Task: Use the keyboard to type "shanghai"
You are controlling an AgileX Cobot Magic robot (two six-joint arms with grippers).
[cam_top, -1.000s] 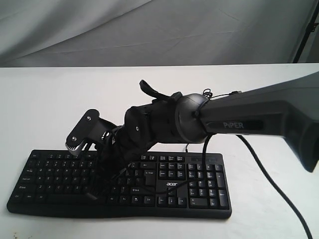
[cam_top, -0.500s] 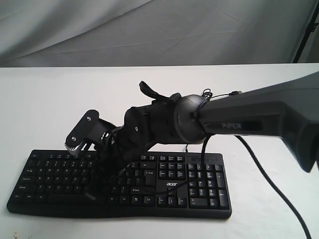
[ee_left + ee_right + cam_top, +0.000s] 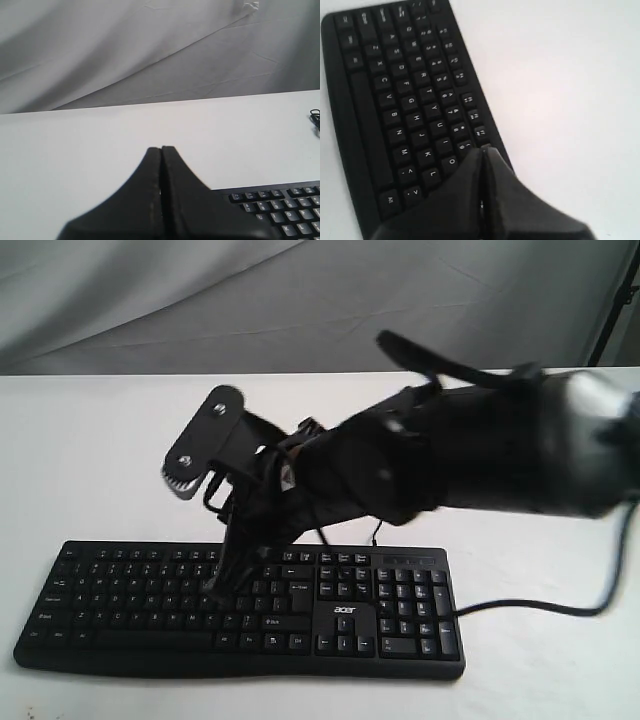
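We've got the keyboard (image 3: 350, 622) flat on the tabletop (image 3: 90, 460), letter keys (image 3: 130, 590) straight under our right claw (image 3: 214, 590). In the exterior view the number pad (image 3: 415, 605) sits right of that claw, cable (image 3: 530, 610) further right. Keyboard's corner is beside the left claw (image 3: 161, 149).

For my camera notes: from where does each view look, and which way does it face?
Exterior view: before the table, slightly above; faces the keyboard; shows the right arm and right tool.
Left wrist view: on that wrist; faces across the table to a grey cloth; shows the shut left tool.
Right wrist view: on that wrist; faces down on the keyboard; shows the shut right tool.
All three share the keyboard.
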